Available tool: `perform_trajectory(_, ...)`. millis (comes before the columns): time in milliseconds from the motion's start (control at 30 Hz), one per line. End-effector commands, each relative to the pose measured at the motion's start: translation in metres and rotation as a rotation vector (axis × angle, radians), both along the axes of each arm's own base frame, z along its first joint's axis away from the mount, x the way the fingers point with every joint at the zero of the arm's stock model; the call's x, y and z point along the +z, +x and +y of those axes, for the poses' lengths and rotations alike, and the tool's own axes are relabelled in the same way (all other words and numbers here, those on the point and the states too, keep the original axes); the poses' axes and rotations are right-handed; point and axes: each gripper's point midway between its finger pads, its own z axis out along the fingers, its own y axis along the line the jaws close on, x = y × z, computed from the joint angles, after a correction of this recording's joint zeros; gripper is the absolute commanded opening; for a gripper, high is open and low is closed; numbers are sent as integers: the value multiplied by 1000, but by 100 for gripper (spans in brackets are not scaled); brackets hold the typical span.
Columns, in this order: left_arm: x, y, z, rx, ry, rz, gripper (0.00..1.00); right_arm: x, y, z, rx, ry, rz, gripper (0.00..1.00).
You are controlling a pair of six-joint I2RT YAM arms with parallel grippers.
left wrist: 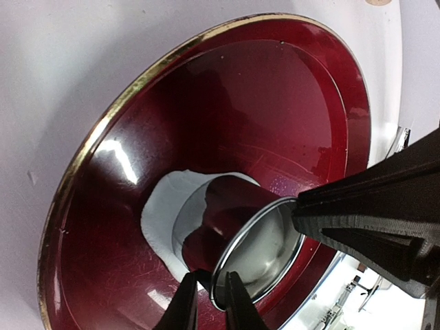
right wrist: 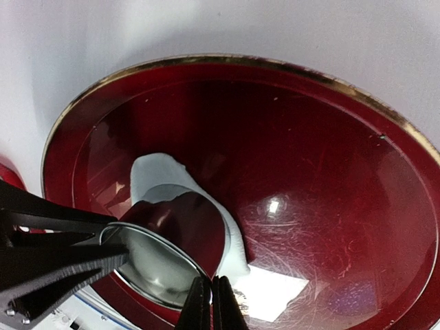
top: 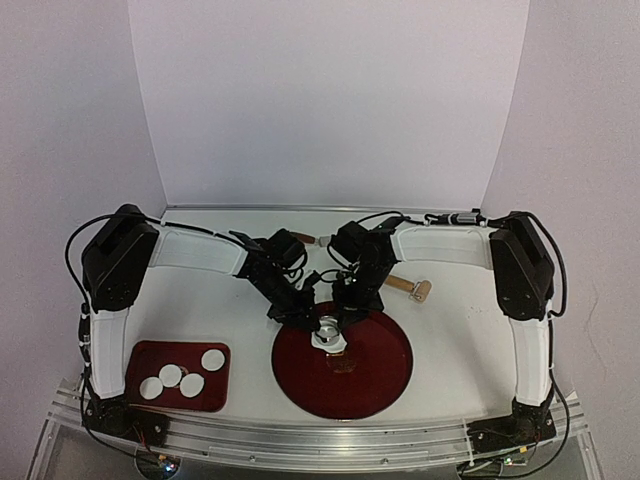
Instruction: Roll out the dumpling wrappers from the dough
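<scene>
Red plate (top: 385, 375) holds dough (left wrist: 161, 206) under ring (left wrist: 199, 227); left gripper (left wrist: 211, 306) pinches ring, right gripper (right wrist: 211, 302) pinches it too.

**Four dumpling wrappers** (top: 192, 384): small, thin, flat white discs, neatly round and alike. They lie flat and apart from one another on a small dark red rounded-rectangular tray (top: 140, 352). Three are grouped toward its near edge and one sits toward its far right corner.

**Dough** (left wrist: 159, 206): a flattened white piece with a ragged edge. It lies on the far part of a round dark red plate with a gold rim (top: 375, 385), well to the right of the tray. A polished metal ring (left wrist: 199, 223) stands on its middle, and a white margin shows around the ring's base.
</scene>
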Motion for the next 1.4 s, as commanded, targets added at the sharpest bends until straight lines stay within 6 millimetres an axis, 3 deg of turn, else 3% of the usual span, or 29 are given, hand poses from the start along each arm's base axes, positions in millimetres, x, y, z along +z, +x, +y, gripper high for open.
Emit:
perform_trajectory(0,-2,2,-1,-10,26,-12,11,-25,-9,-5,16,-49,51,0)
perform_trajectory(300,-18,-7,9,-32,69,14,1,-45,-21,-11,14,-78,115,0)
perform_trajectory(767,-41,-6,19,-55,164,-24,0,-87,-43,-29,-4,-151,239,0)
perform_trajectory(1033,-63,-16,29,-81,237,-53,0,-119,-62,-55,-26,-229,328,0)
perform_trajectory(1367,-98,-45,41,-123,303,-52,0,-161,-99,-86,-49,-289,427,0)
